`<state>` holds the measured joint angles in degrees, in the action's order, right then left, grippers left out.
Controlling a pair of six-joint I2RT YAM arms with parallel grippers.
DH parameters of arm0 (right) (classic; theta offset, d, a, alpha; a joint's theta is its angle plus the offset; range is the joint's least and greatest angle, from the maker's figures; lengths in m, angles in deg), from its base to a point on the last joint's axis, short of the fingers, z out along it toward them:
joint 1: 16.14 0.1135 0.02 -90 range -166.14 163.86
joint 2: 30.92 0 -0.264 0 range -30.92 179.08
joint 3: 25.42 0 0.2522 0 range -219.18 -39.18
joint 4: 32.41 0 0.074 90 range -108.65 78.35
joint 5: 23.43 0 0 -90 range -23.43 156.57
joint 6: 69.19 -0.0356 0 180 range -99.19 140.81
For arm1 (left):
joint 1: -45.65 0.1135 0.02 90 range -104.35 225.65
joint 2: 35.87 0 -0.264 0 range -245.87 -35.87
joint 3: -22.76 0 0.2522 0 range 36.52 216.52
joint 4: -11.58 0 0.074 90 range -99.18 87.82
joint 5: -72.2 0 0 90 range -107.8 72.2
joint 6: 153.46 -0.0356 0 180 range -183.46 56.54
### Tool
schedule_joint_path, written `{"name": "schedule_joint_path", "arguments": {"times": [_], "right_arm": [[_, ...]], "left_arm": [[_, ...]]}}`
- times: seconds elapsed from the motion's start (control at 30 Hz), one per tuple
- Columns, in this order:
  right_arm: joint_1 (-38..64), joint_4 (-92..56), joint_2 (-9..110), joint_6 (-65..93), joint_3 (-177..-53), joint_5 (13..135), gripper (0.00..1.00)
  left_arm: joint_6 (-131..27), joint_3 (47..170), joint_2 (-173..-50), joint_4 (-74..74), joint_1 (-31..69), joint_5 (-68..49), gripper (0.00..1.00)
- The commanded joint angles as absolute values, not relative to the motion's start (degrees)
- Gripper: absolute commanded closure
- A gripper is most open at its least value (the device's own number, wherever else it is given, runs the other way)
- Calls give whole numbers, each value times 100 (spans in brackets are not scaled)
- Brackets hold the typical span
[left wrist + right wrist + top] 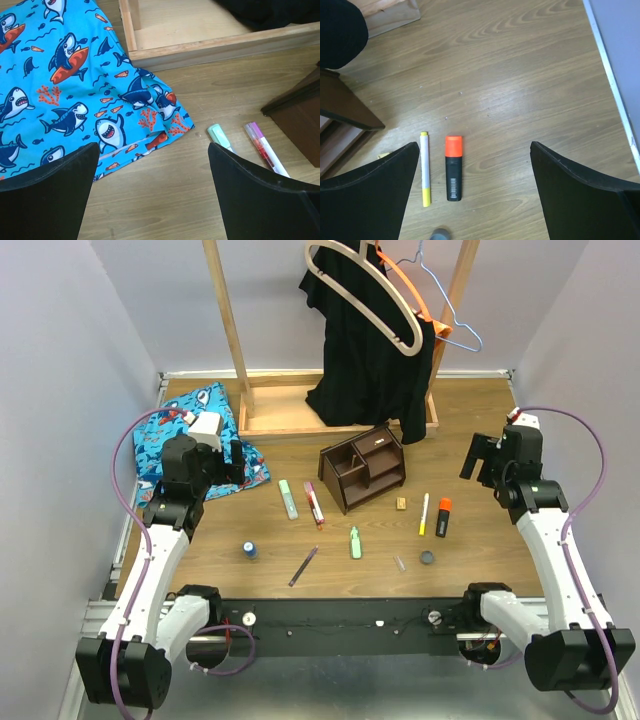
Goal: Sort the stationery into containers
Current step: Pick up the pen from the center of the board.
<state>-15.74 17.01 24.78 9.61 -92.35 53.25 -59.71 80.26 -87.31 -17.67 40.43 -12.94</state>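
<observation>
Wooden tabletop (520,75); right tool (472,147) spread, empty; orange marker (453,167) beneath gap, seemingly untouched.

Four markers lie on the table (480,420): a pale green marker (288,498), with a small green bottle (355,542) at its four o'clock, one pink marker (314,504), one yellow marker (423,513) and one orange marker (443,517). There is one purple pen (303,566), one blue bottle (249,549), one tan eraser (401,504) and one dark disc (427,557). At the disc's nine o'clock is one tiny clear item (400,563), too small to name. One organizer (363,467), one patterned cloth (195,440), one wooden rack (300,420), one black garment (370,370). Three hangers: cream hanger (365,290), orange hanger (415,295), blue wire hanger (450,315).
</observation>
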Motion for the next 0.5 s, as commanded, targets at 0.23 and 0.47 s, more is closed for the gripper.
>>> {"name": "schedule_joint_path", "arguments": {"times": [0.23, 0.47], "right_arm": [[-1588, 1712, 3216, 264, -9402, 5691, 6], [-1588, 2011, 3824, -748, -9280, 5744, 16]], "left_arm": [[-5959, 8301, -8738, -1668, 4090, -1060, 1], [-5801, 8257, -8641, -1642, 4090, -1068, 1]]}}
